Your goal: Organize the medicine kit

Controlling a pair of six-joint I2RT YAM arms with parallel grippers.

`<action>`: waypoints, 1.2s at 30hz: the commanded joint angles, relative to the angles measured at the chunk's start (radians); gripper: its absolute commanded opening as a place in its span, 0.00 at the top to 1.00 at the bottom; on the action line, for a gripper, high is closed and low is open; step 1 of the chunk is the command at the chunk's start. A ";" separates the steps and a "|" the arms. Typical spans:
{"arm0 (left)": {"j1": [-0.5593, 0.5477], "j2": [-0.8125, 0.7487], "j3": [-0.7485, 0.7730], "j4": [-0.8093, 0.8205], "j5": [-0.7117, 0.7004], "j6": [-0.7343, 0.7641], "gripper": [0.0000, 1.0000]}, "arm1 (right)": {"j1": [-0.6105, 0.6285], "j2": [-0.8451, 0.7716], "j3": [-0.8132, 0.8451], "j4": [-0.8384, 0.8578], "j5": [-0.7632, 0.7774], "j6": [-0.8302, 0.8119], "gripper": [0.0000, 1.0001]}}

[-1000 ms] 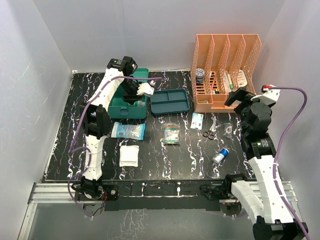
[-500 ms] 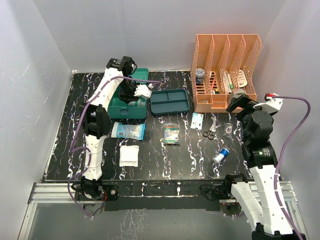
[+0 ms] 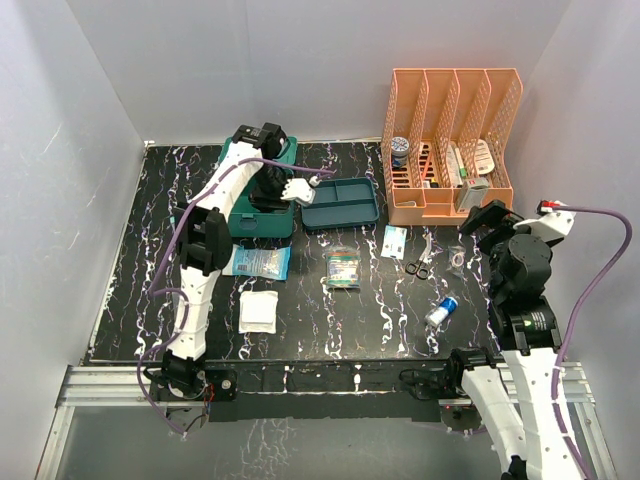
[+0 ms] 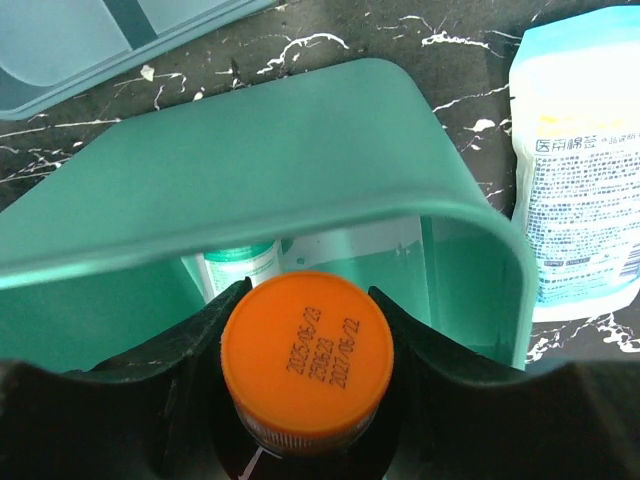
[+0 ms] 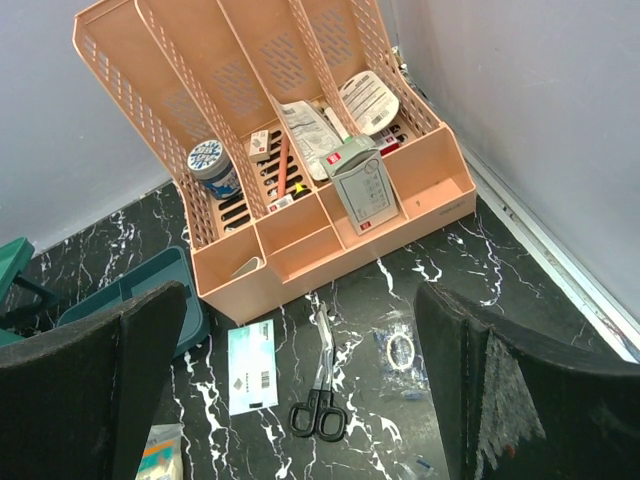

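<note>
The teal-green medicine kit (image 3: 250,212) stands open at the back left; its rim (image 4: 300,190) fills the left wrist view. My left gripper (image 3: 292,188) hangs over the kit's right end, next to the blue tray. It (image 4: 305,297) is shut on a dark bottle with an orange cap (image 4: 305,360), held above the kit's opening. A green-and-white tube (image 4: 240,265) lies inside the kit. My right gripper (image 3: 488,216) is open and empty, in front of the orange rack; in its wrist view (image 5: 300,330) it is above the scissors.
A blue divided tray (image 3: 340,203) lies right of the kit. The orange rack (image 3: 450,150) holds several items. On the table lie a cotton pack (image 3: 258,262), white gauze (image 3: 258,310), a green-orange packet (image 3: 342,268), a sachet (image 3: 394,241), scissors (image 3: 420,262), a small bag (image 3: 457,260) and a blue vial (image 3: 441,311).
My left gripper has moved down over the kit, with the bottle in it. My right arm has drawn back from the rack, toward the near right.
</note>
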 commanded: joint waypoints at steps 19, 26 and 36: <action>-0.005 0.014 -0.010 -0.028 -0.020 -0.076 0.52 | -0.003 -0.029 0.011 0.003 0.045 -0.012 0.02; -0.005 0.002 -0.021 -0.031 -0.009 -0.082 0.33 | -0.004 -0.023 0.010 0.014 0.034 -0.011 0.02; -0.005 -0.059 0.025 0.044 0.024 -0.152 0.32 | -0.004 -0.026 -0.012 0.024 0.026 -0.008 0.02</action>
